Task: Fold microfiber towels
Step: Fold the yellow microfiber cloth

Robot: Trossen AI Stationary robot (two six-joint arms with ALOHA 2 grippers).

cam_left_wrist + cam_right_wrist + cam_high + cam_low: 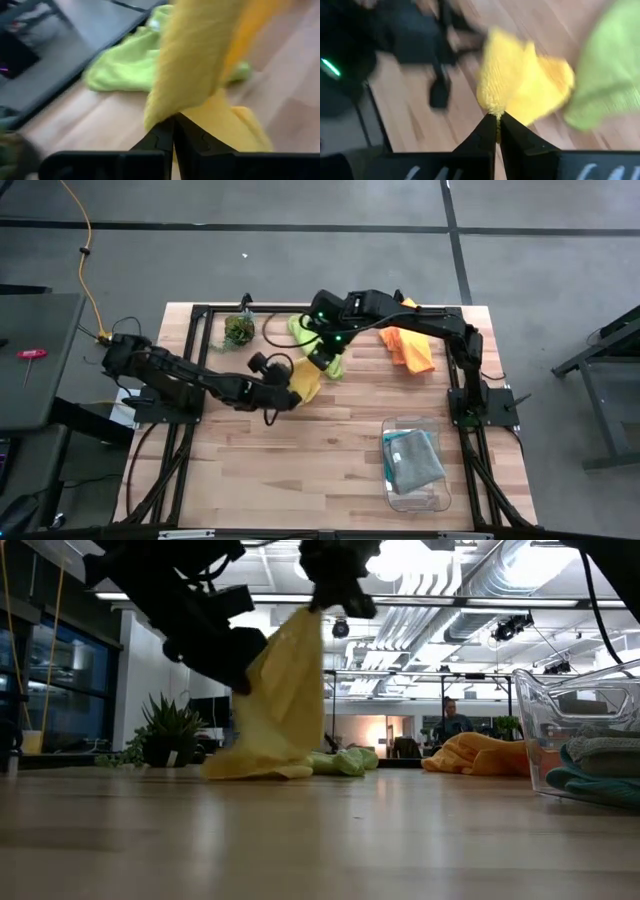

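both jaws pinching yellow towel (275,700)

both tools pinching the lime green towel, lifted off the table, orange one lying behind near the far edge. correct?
Not quite: the left tool and right tool are shut on the yellow towel, not the lime green one. The low view shows it hanging lifted, its lower end on the table. The lime green towel lies flat behind it; the orange towel is near the far edge, as you said.

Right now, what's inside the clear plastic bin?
Inside the clear plastic bin lie two folded cloths: a grey towel on top and a teal towel showing at its edge. The grey one covers most of the teal, so anything beneath them cannot be seen.
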